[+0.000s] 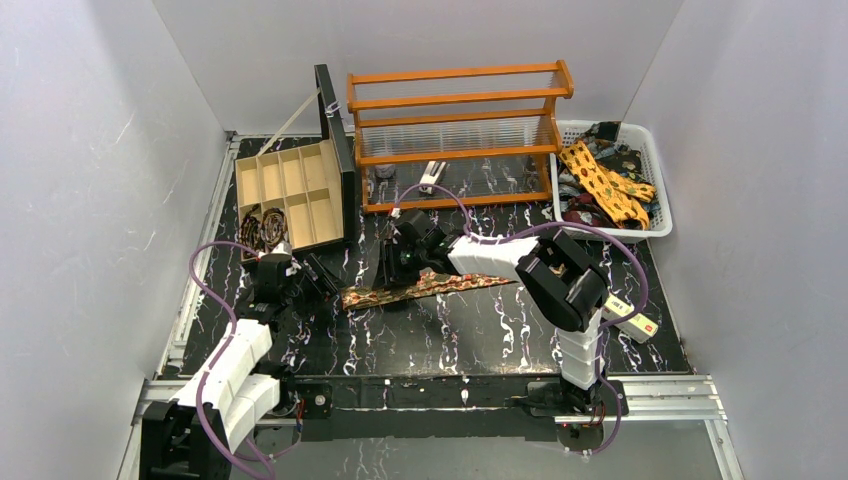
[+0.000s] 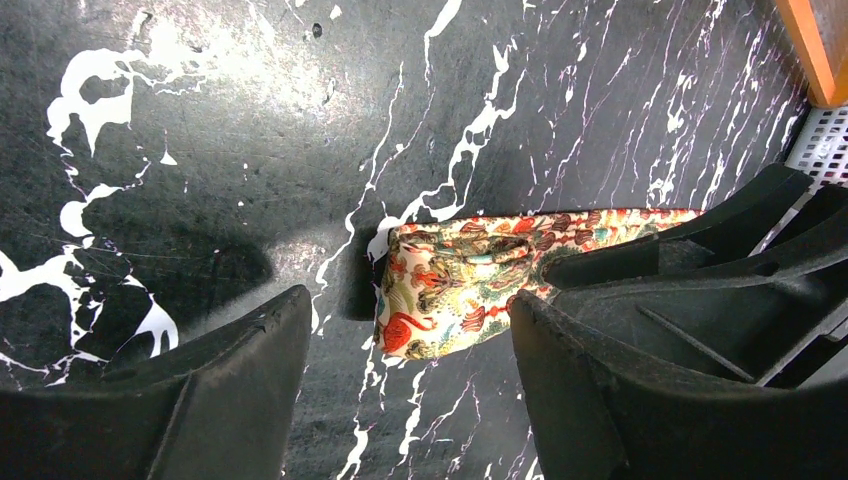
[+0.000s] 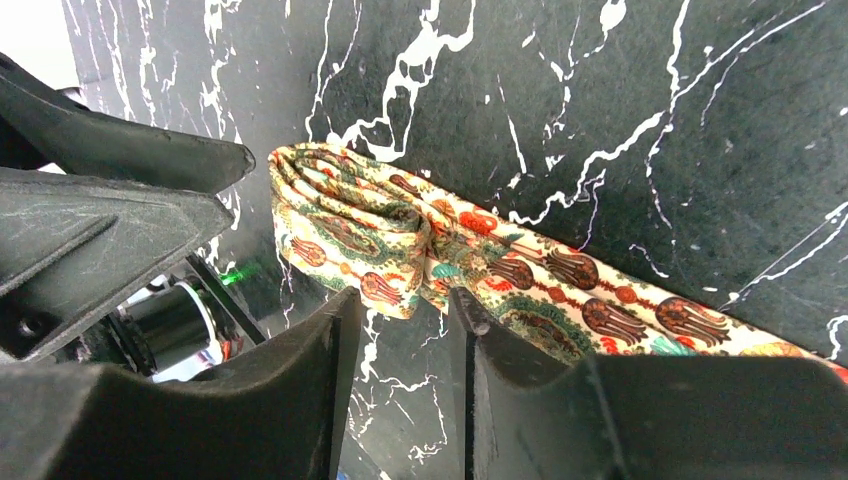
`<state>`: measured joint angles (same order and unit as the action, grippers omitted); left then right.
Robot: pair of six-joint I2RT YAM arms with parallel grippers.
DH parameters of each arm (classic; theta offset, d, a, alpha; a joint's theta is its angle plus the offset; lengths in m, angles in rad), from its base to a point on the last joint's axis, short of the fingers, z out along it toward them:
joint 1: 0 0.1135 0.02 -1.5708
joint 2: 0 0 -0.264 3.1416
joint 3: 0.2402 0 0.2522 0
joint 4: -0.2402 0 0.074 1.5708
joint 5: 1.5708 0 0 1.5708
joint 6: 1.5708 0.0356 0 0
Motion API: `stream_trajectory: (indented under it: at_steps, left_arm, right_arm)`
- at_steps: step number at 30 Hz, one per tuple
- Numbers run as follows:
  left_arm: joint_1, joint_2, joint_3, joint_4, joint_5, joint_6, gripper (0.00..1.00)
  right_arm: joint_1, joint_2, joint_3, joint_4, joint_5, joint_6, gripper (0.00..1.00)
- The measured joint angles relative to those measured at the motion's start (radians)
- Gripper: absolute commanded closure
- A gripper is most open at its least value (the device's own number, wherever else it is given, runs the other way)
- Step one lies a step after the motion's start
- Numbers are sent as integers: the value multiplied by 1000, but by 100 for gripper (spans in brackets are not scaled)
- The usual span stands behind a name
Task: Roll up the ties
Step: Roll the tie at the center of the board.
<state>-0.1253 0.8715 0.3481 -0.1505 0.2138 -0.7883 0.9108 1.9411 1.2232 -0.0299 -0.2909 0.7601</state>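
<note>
A patterned tie (image 1: 430, 287) lies on the marbled tabletop (image 1: 480, 330), one end folded. The left tool (image 2: 410, 300) straddles the fold, jaws wide. The right tool (image 3: 402, 300) stands narrow at its edge, grip unclear.

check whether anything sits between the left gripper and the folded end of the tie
Nothing visible does. The tie has its folded end right ahead of the open left gripper. The right gripper is farther along the tie, not in between.

A patterned tie (image 1: 470, 281) lies flat on the black marbled table (image 1: 480, 335), the right arm (image 1: 490, 255) reaching over it.
</note>
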Motion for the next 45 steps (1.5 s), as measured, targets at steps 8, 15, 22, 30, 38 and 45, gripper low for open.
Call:
stream_trajectory:
  at_steps: [8, 15, 22, 30, 38, 45]
  left_arm:
    - [0, 3, -11, 16, 18, 0, 33]
    - [0, 11, -35, 59, 53, -1, 39]
    - [0, 11, -84, 113, 83, -8, 44]
    - [0, 13, -120, 206, 129, -8, 46]
    - [0, 90, -145, 325, 177, -8, 56]
    - [0, 161, -178, 435, 221, -30, 59]
  right_arm:
    - [14, 0, 0, -30, 4, 4, 58]
    - [14, 43, 48, -45, 10, 4, 60]
    - [14, 76, 68, -85, 21, 8, 68]
    - [14, 95, 98, -119, 18, 13, 68]
    - [13, 104, 112, -132, 12, 15, 68]
    - [10, 109, 116, -132, 0, 15, 68]
